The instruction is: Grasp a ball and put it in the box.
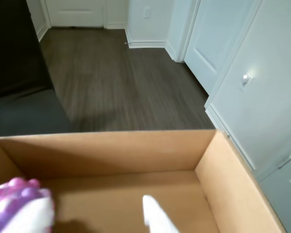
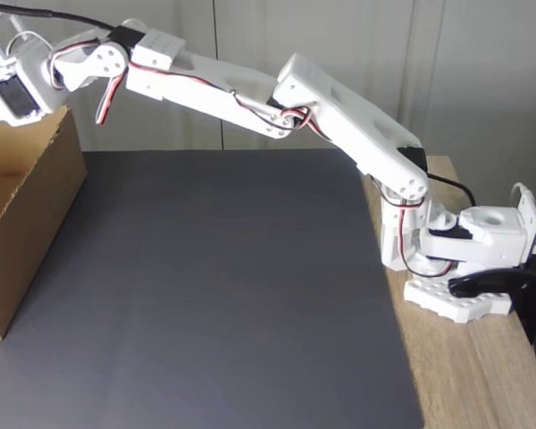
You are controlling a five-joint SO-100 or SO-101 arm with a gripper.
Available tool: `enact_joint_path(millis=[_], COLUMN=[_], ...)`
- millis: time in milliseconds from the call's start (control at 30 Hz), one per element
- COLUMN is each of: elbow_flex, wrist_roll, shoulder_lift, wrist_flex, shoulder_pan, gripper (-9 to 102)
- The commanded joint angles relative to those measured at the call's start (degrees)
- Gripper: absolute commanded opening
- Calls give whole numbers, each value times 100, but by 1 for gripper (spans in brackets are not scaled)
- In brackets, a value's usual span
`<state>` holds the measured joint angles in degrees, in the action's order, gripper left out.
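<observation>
The ball [image 1: 14, 194], knobbly and marbled purple and pink, shows at the bottom left of the wrist view, pressed against one white finger [image 1: 36, 218]. The other finger [image 1: 157, 218] stands well apart from it, with bare box floor between, so my gripper [image 1: 93, 201] is open above the inside of the box [image 1: 111, 150]. In the fixed view the arm stretches to the upper left, its wrist [image 2: 18, 89] over the brown cardboard box [image 2: 36, 197] at the left edge. The fingertips there are cut off by the frame.
The box stands on a dark grey mat [image 2: 223, 295]. The arm's base [image 2: 464, 268] is clamped to a wooden tabletop at the right. Beyond the box, the wrist view shows a dark wood floor [image 1: 116, 82] and white doors [image 1: 262, 87].
</observation>
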<state>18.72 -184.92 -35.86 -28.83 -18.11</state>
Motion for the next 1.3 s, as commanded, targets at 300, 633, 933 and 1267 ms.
enact_joint_path(millis=[300, 633, 933, 1267], elbow_flex=[-264, -264, -264, -220], wrist_roll=[-193, -817, -976, -1037], shoulder_lift=[-1081, -1960, -2646, -3050], wrist_flex=[-1863, -3902, -4737, -5186], shoulder_pan=[-53, -255, -299, -325], gripper=[0, 0, 0, 0])
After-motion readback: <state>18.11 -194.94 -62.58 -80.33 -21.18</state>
